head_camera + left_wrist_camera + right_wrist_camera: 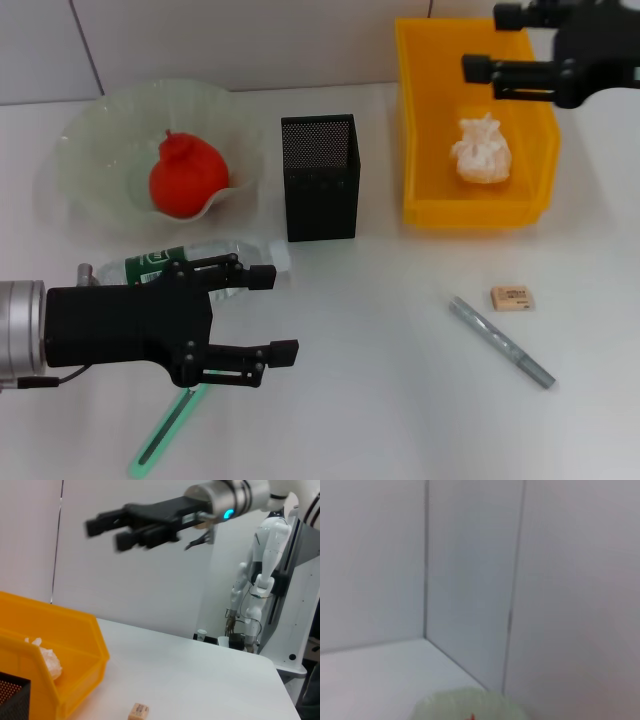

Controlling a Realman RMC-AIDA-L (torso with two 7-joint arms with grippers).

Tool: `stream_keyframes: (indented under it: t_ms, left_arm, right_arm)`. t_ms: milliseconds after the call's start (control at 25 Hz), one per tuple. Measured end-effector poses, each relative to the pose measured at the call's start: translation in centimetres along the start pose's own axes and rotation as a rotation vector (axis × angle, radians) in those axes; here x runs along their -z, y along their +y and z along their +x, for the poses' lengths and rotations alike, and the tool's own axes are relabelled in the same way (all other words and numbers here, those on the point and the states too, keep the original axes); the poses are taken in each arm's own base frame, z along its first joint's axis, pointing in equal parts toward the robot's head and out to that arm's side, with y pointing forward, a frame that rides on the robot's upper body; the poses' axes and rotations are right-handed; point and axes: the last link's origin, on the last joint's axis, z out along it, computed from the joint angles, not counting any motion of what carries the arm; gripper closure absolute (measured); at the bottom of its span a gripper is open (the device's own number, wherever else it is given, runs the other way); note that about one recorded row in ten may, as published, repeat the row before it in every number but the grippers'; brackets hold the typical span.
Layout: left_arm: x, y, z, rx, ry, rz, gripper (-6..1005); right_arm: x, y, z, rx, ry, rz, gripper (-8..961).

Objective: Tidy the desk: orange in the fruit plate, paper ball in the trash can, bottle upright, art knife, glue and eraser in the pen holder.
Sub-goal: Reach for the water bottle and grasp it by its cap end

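The orange [186, 176] lies in the pale green fruit plate [85, 125] at the back left. The paper ball [481, 150] lies in the yellow bin [420, 120]. The clear bottle [175, 264] with a green label lies on its side in front of the plate. My left gripper [272, 315] is open and empty, just in front of and over the bottle. A green art knife [165, 430] lies partly under that arm. The eraser [512, 298] and the grey glue stick [500, 342] lie at the front right. My right gripper [487, 42] is open and empty above the bin's back edge.
The black mesh pen holder [320, 178] stands between the plate and the bin. The left wrist view shows the right gripper [107, 534] in the air, the yellow bin [75, 645], the paper ball [50, 662] and the eraser [138, 711]. The right wrist view shows the plate rim [470, 702].
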Motion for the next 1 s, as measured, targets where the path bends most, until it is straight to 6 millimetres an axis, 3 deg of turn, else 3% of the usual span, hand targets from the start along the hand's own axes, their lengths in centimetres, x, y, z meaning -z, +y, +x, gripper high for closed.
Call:
stream_keyframes:
  t_ms: [240,760,1000]
  left_arm:
    - [0.1,-0.1,0.0,0.000,0.004,0.008,213]
    - [0.6,-0.8,0.1,0.002,0.029,0.072,217]
    - [0.8,-1.1,0.1,0.002,0.031,0.093,219]
  right_arm:
    - [3.1,1.3,0.8,0.024,-0.112,-0.099,272]
    - [5.1,4.4,4.0,0.004,-0.172,-0.309,271]
    - [6.1,4.9,5.2,-0.011,-0.169,-0.308,271]
